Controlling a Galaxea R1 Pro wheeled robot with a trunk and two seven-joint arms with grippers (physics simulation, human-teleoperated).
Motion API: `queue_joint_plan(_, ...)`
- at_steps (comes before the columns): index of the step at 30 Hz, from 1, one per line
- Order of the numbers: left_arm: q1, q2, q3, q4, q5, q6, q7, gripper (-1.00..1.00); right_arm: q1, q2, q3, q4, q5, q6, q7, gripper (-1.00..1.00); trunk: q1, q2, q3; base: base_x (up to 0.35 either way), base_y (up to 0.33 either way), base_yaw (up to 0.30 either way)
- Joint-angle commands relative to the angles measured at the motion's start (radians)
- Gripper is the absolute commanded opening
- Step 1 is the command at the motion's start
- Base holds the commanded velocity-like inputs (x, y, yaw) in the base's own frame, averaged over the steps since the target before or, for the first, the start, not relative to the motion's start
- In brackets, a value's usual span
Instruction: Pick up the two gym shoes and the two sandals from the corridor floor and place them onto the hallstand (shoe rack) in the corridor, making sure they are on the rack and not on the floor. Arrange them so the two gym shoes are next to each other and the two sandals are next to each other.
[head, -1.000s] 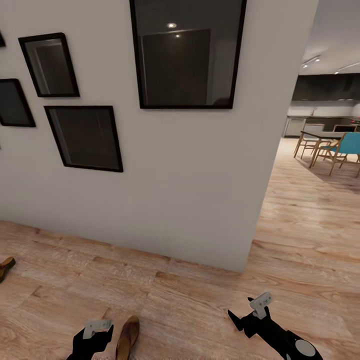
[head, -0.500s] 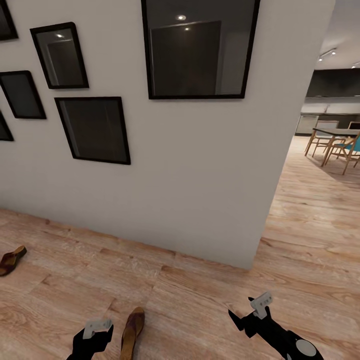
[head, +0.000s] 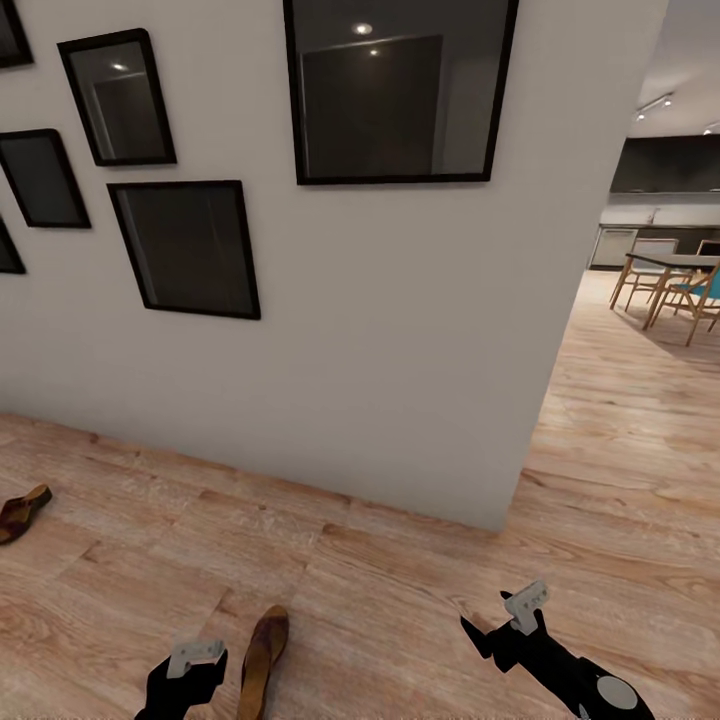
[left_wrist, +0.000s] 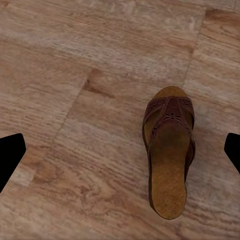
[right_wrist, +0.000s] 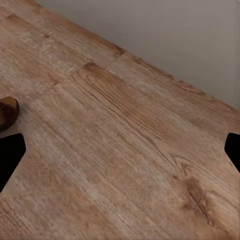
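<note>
One brown sandal (head: 262, 655) lies flat on the corridor floor (head: 400, 590), just right of my left gripper (head: 184, 675). In the left wrist view that sandal (left_wrist: 169, 160) lies below the open left gripper (left_wrist: 120, 152), off toward one fingertip (left_wrist: 233, 150), and nothing is held. A second sandal (head: 20, 512) lies at the far left of the floor. My right gripper (head: 503, 638) hovers open and empty over bare planks; its wrist view catches a sandal's tip (right_wrist: 7, 113) at the edge. The gym shoes and the hallstand are out of view.
A white wall (head: 400, 350) with several black picture frames (head: 395, 90) stands close ahead and ends at a corner (head: 510, 520). Past the corner, open floor runs to a dining table with chairs (head: 670, 290).
The head camera has turned, shifting the wall and frames rightward and bringing more of the far-left sandal into view. Both grippers stay open in the same spots in the picture.
</note>
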Motion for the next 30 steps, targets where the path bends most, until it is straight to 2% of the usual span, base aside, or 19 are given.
queue_joint_plan(1, -0.001, -0.001, 0.001, 0.001, 0.004, -0.002, 0.0, 1.0, -0.001, 0.0, 0.001, -0.016, 0.005, 0.006, 0.002, 1.0, 0.004, -0.008, -0.004, 0.0, 0.0, 0.0)
queue_joint_plan(4, -0.001, -0.002, 0.001, 0.001, 0.003, -0.001, 0.001, 1.0, -0.001, 0.0, 0.003, -0.059, 0.004, 0.01, 0.003, 1.0, 0.015, -0.029, -0.014, 0.0, 0.0, 0.0)
queue_joint_plan(8, -0.001, 0.001, 0.0, 0.003, 0.002, 0.003, 0.0, 1.0, -0.002, 0.002, 0.01, -0.165, 0.002, 0.049, 0.007, 1.0, 0.031, -0.057, -0.026, 0.0, 0.0, 0.0)
queue_joint_plan(12, -0.001, 0.003, 0.0, 0.004, 0.001, 0.006, -0.001, 1.0, -0.021, 0.007, 0.027, -0.273, -0.001, 0.169, 0.023, 1.0, 0.046, -0.085, -0.039, 0.0, 0.0, 0.0)
queue_joint_plan(16, -0.001, 0.004, -0.001, 0.004, 0.001, 0.007, -0.002, 1.0, -0.084, 0.011, 0.047, -0.318, -0.003, 0.286, 0.07, 1.0, 0.061, -0.113, -0.051, 0.0, 0.0, 0.0)
queue_joint_plan(17, -0.001, 0.004, -0.001, 0.003, 0.0, 0.008, -0.002, 1.0, -0.129, 0.013, 0.055, -0.328, -0.004, 0.338, 0.106, 1.0, 0.065, -0.12, -0.054, 0.0, 0.0, 0.0)
queue_joint_plan(20, -0.002, 0.005, 0.0, 0.002, -0.009, 0.016, -0.002, 1.0, -0.201, 0.017, 0.061, -0.331, -0.006, 0.407, 0.167, 1.0, 0.077, -0.141, -0.064, 0.0, 0.0, 0.0)
queue_joint_plan(23, -0.009, 0.004, 0.0, 0.001, -0.041, 0.046, -0.002, 1.0, -0.275, 0.027, 0.066, -0.33, -0.007, 0.473, 0.243, 1.0, 0.085, -0.155, -0.074, 0.0, 0.0, 0.0)
queue_joint_plan(26, -0.02, 0.002, 0.0, 0.001, -0.075, 0.08, -0.002, 1.0, -0.304, 0.038, 0.067, -0.33, -0.007, 0.5, 0.285, 1.0, 0.086, -0.156, -0.085, 0.0, 0.0, 0.0)
queue_joint_plan(27, -0.027, 0.0, 0.0, 0.001, -0.097, 0.102, -0.002, 1.0, -0.315, 0.044, 0.067, -0.331, -0.007, 0.51, 0.305, 1.0, 0.086, -0.156, -0.089, 0.0, 0.0, 0.0)
queue_joint_plan(30, -0.035, -0.003, 0.001, 0.0, -0.125, 0.129, -0.001, 1.0, -0.325, 0.049, 0.064, -0.331, -0.007, 0.519, 0.324, 1.0, 0.088, -0.157, -0.101, 0.0, 0.0, 0.0)
